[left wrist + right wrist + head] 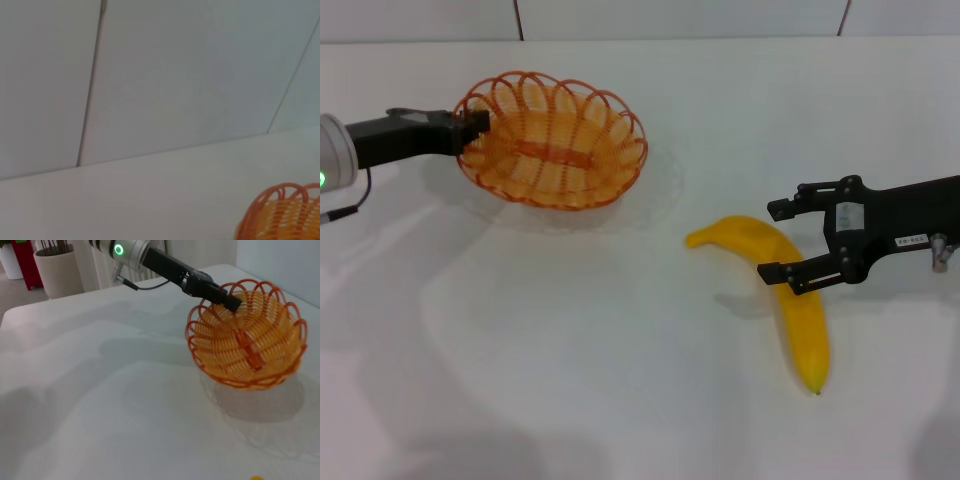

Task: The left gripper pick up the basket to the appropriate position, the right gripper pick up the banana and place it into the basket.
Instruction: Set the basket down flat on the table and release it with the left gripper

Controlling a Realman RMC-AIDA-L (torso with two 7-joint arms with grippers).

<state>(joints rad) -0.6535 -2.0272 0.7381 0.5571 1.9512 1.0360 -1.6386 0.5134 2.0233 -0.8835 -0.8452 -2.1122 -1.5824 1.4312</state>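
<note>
The orange wire basket [555,140] is at the back left of the white table. My left gripper [475,128] is shut on its left rim and holds it a little above the table, tilted, with its shadow below. The basket [250,340] and the left gripper [227,300] also show in the right wrist view, and the basket's rim [285,215] shows in the left wrist view. The yellow banana [800,320] lies on the table at the right. My right gripper [788,242] is open, its fingers hovering above the banana.
The white table [570,350] runs back to a pale panelled wall [670,18]. In the right wrist view a white planter [57,270] stands on the floor beyond the table's edge.
</note>
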